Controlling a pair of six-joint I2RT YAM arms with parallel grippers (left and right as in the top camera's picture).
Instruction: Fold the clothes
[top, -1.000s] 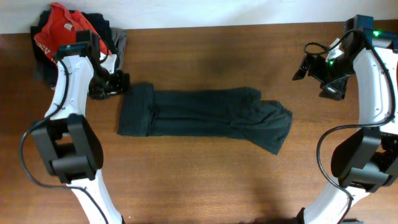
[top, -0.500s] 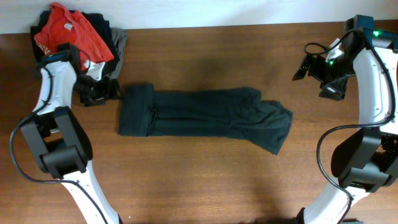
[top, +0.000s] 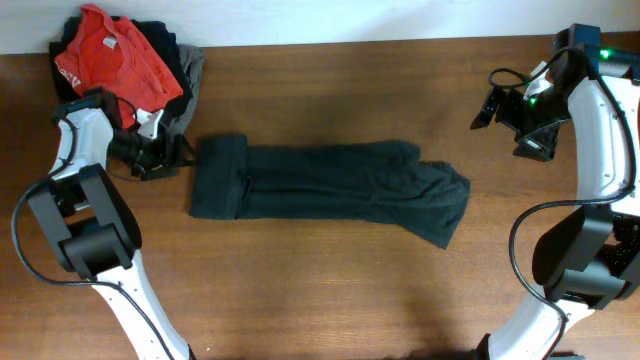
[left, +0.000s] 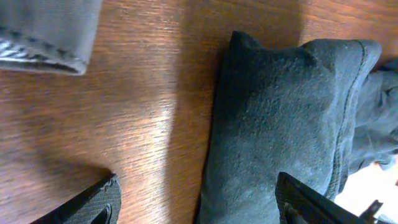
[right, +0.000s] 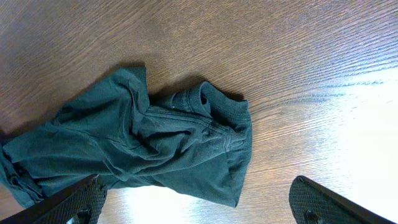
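Left gripper (top: 180, 157): jaws wide, holding nothing, hovering just beside the left end of the dark charcoal, wrinkly soft garment (top: 330, 185); can't tell if they touch. Right gripper (top: 505, 128): jaws spread fully, empty, well apart at far right. Garment lies flat mid brown wooden table (top: 330, 300), long axis left-right, thick folded end left, looser end pointing right, slightly near.

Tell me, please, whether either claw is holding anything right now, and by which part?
Nothing is held. The left claw stands open beside the folded end of the soft dark charcoal garment; the right claw is open, well away from it.
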